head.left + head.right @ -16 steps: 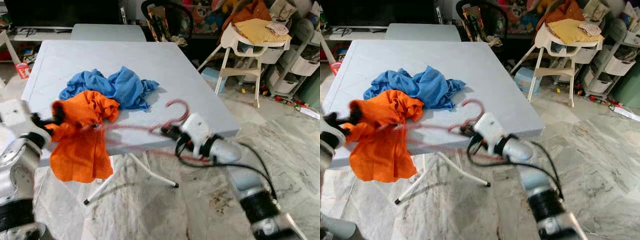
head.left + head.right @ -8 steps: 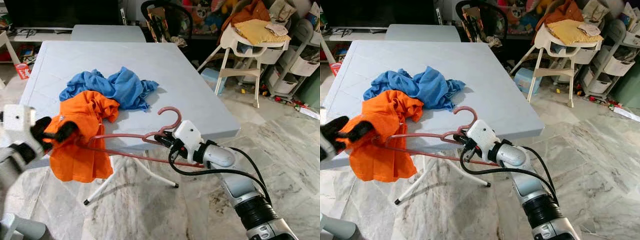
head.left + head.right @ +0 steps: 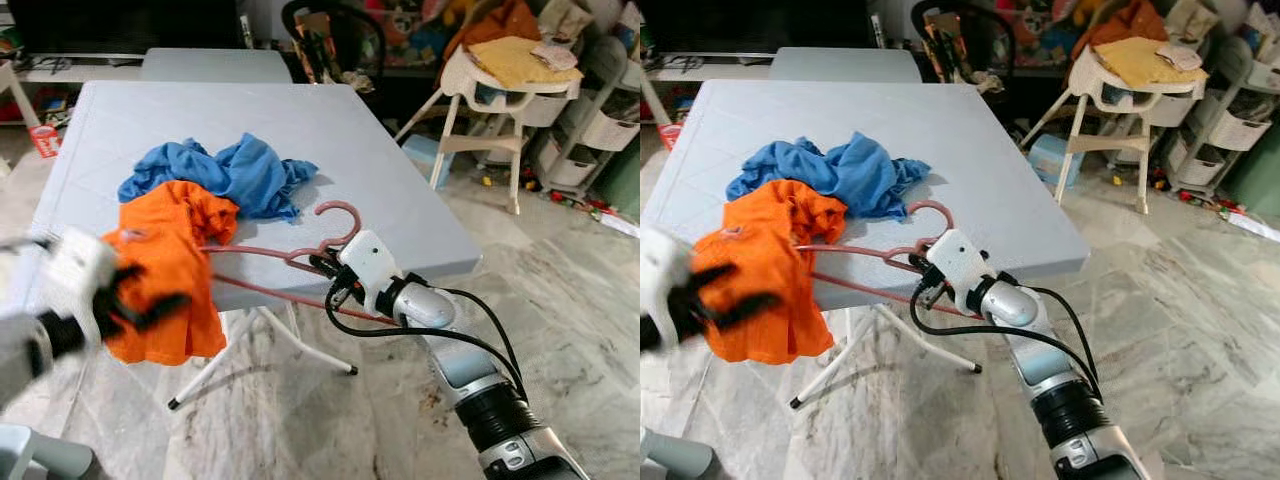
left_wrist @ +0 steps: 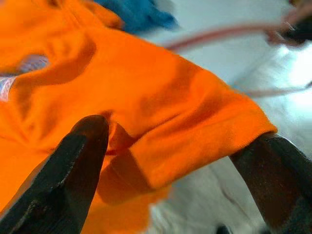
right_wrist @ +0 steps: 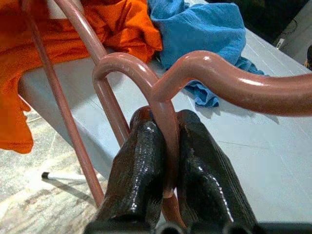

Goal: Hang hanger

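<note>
My right gripper (image 5: 163, 141) had its two black fingers (image 5: 139, 165) pressed together on the neck of the pink hanger (image 3: 300, 262), just under the hook, and held it out level over the near edge of the grey worktop (image 3: 380, 170), with the hook curling up toward the far side. The hanger's long lower bar ran toward my left, and its far shoulder was tucked inside the orange shirt (image 3: 165, 270), which draped off the worktop's front edge and hung down past it. My left gripper (image 4: 180, 170) was blurred in the head views, low in front of the orange shirt; from its wrist camera its fingers (image 4: 73, 165) stood wide apart with a fold of the orange cloth lying between them, not pinched by either one. A blue garment (image 3: 230, 170) lay crumpled on the worktop just behind the orange shirt, touching it. The worktop stood on white folding legs (image 3: 260, 345) over a marbled floor (image 3: 560, 270). Beyond the worktop's far right corner stood a white high chair (image 3: 500, 90) with yellow and orange cloths piled on its tray, well apart from my arms
</note>
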{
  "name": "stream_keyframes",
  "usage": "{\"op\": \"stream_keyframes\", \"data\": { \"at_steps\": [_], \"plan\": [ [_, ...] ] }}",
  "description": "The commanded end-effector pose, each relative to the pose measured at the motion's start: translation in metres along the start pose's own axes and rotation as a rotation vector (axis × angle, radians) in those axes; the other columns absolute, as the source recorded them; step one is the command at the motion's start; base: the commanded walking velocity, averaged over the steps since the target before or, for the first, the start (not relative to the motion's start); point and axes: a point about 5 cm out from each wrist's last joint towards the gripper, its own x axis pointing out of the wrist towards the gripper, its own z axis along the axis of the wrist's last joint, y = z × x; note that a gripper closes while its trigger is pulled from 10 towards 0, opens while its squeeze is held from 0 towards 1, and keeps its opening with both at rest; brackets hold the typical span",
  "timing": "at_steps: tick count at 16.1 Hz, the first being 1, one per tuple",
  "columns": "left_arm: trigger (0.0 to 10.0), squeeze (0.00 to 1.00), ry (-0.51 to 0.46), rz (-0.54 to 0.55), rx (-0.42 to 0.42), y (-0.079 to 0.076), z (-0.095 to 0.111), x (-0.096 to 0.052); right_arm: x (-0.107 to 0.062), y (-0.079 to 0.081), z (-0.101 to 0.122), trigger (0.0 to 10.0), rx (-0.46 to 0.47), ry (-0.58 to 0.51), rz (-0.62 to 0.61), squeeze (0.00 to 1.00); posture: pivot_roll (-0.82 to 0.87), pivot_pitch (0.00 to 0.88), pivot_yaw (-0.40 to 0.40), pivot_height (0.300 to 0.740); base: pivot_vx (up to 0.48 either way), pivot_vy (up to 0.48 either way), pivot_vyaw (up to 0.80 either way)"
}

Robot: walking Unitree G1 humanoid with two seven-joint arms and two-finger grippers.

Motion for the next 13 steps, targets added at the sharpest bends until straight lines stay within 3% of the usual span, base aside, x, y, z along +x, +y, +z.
{"op": "stream_keyframes", "data": {
  "at_steps": [1,3,6,9,12,13],
  "plan": [
    [10.0,0.0,0.026,-0.05,0.039,-0.007,0.002,-0.002,0.001,-0.009,0.004,10.0,-0.007,0.001,-0.037,0.0,0.06,0.042,-0.092,0.74,0.0,0.0,0.0],
    [10.0,0.0,0.154,-0.031,0.081,-0.006,-0.017,-0.004,0.001,-0.011,0.004,10.0,-0.012,0.0,-0.057,0.0,0.06,0.044,-0.093,0.74,0.0,0.0,0.0],
    [10.0,0.0,0.179,-0.054,0.092,-0.011,-0.022,-0.004,0.003,-0.011,0.005,10.0,-0.015,-0.002,-0.062,0.0,0.06,0.044,-0.094,0.74,0.0,0.0,0.0],
    [10.0,0.0,0.105,0.169,0.078,0.02,-0.022,0.001,0.001,-0.011,0.003,10.0,-0.021,-0.005,-0.056,0.0,0.05,0.043,-0.095,0.74,0.0,0.0,0.0],
    [10.0,0.0,-0.002,0.447,0.008,0.057,-0.015,-0.003,-0.001,-0.019,0.004,10.0,-0.031,-0.005,-0.078,0.0,0.05,0.042,-0.096,0.74,0.0,0.0,0.0],
    [10.0,0.0,-0.012,0.46,0.012,0.059,-0.014,-0.004,0.0,-0.018,0.005,10.0,-0.03,-0.007,-0.077,0.0,0.05,0.041,-0.097,0.74,0.0,0.0,0.0]
  ]
}}
